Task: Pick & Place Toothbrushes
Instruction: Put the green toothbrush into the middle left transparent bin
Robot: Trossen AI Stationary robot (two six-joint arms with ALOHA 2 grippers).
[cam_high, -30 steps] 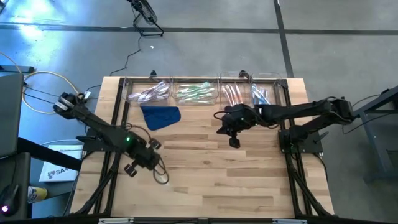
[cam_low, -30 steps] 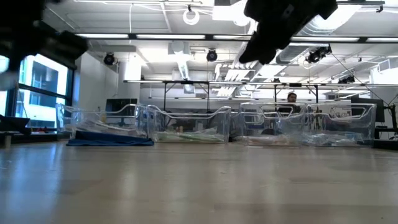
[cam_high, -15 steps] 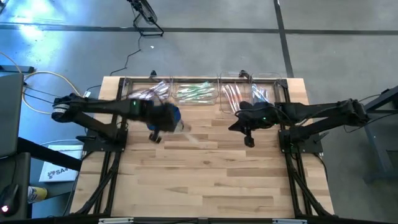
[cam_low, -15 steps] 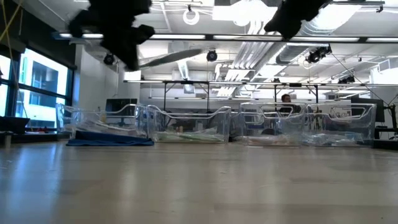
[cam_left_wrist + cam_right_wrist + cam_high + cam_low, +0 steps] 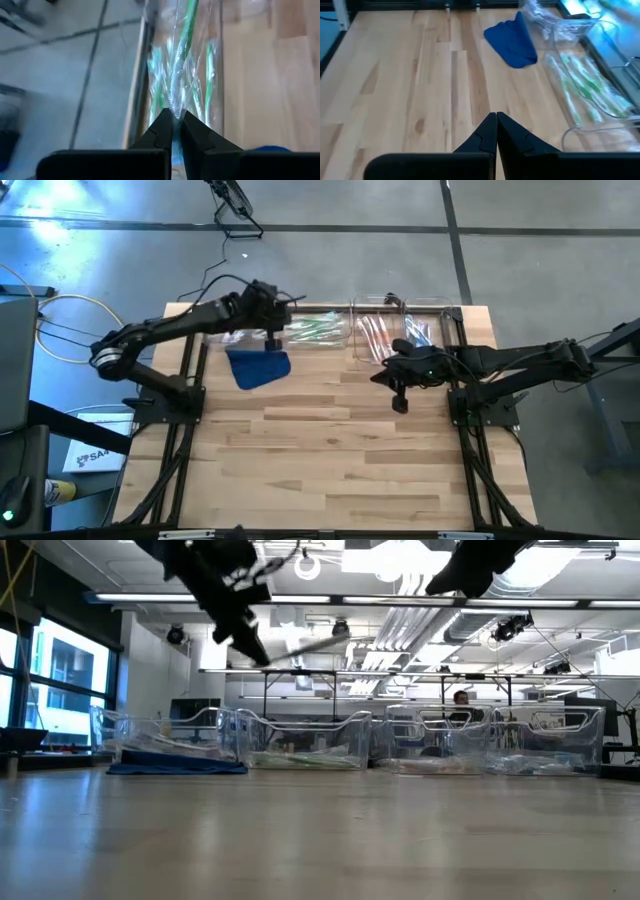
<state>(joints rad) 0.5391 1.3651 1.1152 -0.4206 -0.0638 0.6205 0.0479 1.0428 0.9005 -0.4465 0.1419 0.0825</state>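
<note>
My left gripper [image 5: 276, 338] hangs above the far-edge bins, shut on a green toothbrush [image 5: 184, 40] in clear wrapping. The brush juts out past the fingertips over the bin of green toothbrushes [image 5: 318, 328], and shows as a thin line [image 5: 305, 644] in the low view. My right gripper [image 5: 400, 402] is shut and empty, raised above the table in front of the right-hand bins; its fingers [image 5: 496, 120] meet with nothing between them. More toothbrushes lie in the row of clear bins along the far edge. My left gripper pinches the near end of the toothbrush's clear wrapping [image 5: 175, 107] between its two fingertips. The fingers slant downward toward the table's far edge. The brush runs on forward in line with them, lifted clear above the bin.
Several clear bins stand side by side at the far edge: whitish brushes [image 5: 240, 330], green, pink [image 5: 375, 332] and blue [image 5: 420, 332]. A blue cloth [image 5: 258, 367] lies just in front of the left bins. Bare wood [image 5: 330, 450] fills the middle and near table.
My left gripper has swung from the near left of the table up and across the blue cloth to the far-edge bins, turning as it went and carrying the toothbrush clear of the table. My right gripper has drawn back toward the right edge and risen a little.
</note>
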